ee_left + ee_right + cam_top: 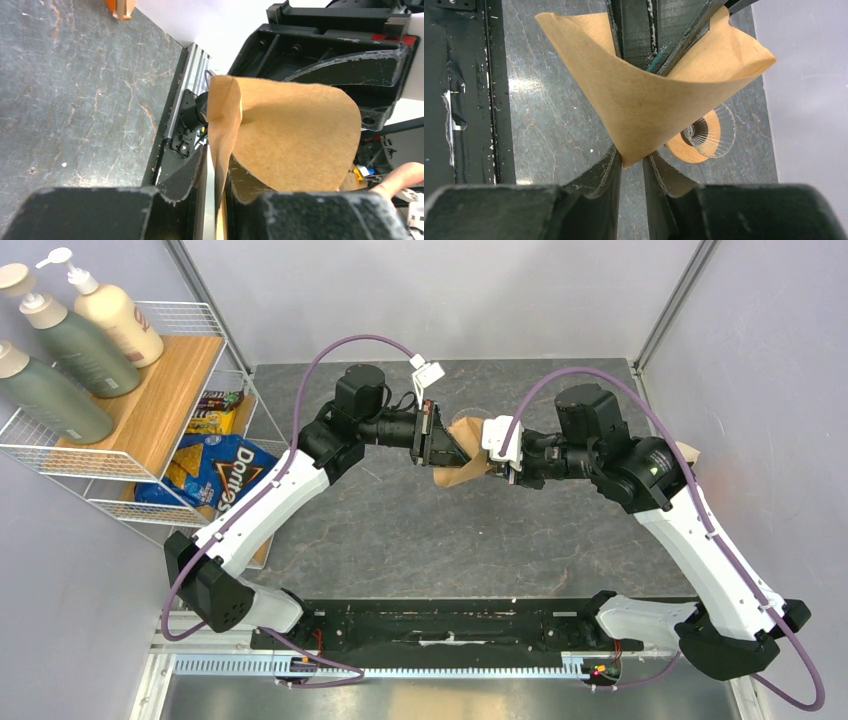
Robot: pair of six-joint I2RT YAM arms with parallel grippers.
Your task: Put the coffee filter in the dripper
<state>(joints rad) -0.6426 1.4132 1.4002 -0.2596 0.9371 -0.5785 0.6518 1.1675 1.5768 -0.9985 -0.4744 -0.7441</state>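
1. Your coffee filter [644, 100] is a thin tan-brown paper cone, spread open and held up off the table [549, 125].
2. Your dripper [709, 132], clear ribbed glass with a light-wood collar, sits on the table, partly hidden behind the filter.

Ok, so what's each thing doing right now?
Filter: opened into a cone, held in the air by the left gripper.
Dripper: empty, on the table below the filter.
Left gripper: shut on the filter's rim.
Right gripper: closing on the filter's tip.
Bottles: upright on the rack.
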